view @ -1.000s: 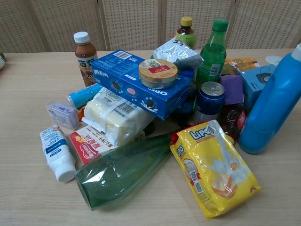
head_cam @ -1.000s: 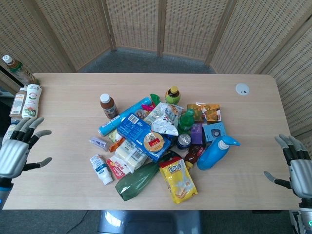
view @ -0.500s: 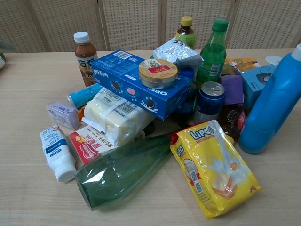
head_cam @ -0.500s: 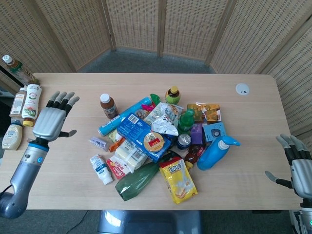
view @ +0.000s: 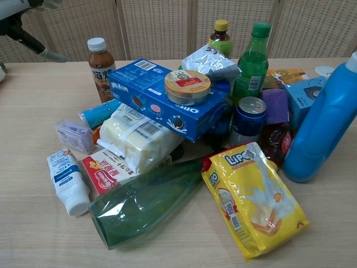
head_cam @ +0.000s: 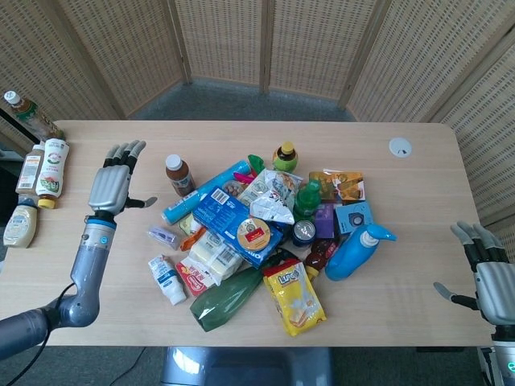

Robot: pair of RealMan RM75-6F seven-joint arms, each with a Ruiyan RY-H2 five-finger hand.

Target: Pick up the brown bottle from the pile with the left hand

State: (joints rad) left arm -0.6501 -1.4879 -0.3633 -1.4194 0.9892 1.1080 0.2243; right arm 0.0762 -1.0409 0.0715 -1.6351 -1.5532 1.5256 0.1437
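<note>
The brown bottle (head_cam: 179, 174) with a white cap stands upright at the back left edge of the pile; in the chest view the brown bottle (view: 102, 67) rises behind the blue cookie box. My left hand (head_cam: 113, 184) hovers open, fingers spread, a short way left of the bottle, apart from it. Only its lower edge shows in the chest view, left hand (view: 19, 17) at the top left corner. My right hand (head_cam: 489, 272) is open off the table's right edge, far from the pile.
The pile holds a blue cookie box (head_cam: 232, 222), a green bottle (head_cam: 306, 199), a blue detergent bottle (head_cam: 356, 250), a yellow snack bag (head_cam: 297, 297) and a green pouch (head_cam: 227, 301). Several sauce bottles (head_cam: 42, 167) lie at the table's far left edge.
My left hand has come in from the table's left edge and moved right, toward the brown bottle. The right hand has barely shifted.
</note>
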